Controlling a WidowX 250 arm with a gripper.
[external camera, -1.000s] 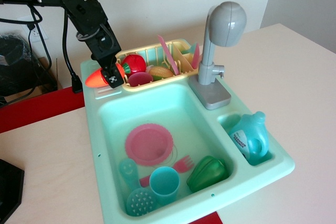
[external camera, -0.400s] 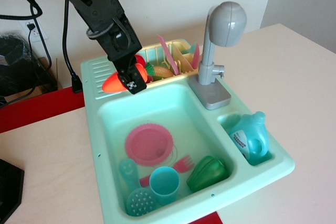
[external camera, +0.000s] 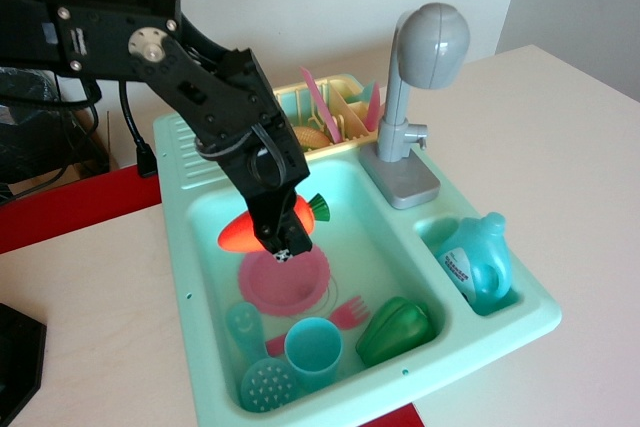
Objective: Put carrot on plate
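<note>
The carrot (external camera: 262, 225) is seen as a small glossy toy, orange along the body and paler orange at the tip, with a short green leafy stub. It is held roughly level above the basin, the tip turned to the left and the green stub to the right. It is positioned just over the back edge of the plate (external camera: 285, 283); whether it touches the plate cannot be told. The plate is seen as a round, flat, pink disc with a ridged rim, laid flat on the basin floor.
</note>
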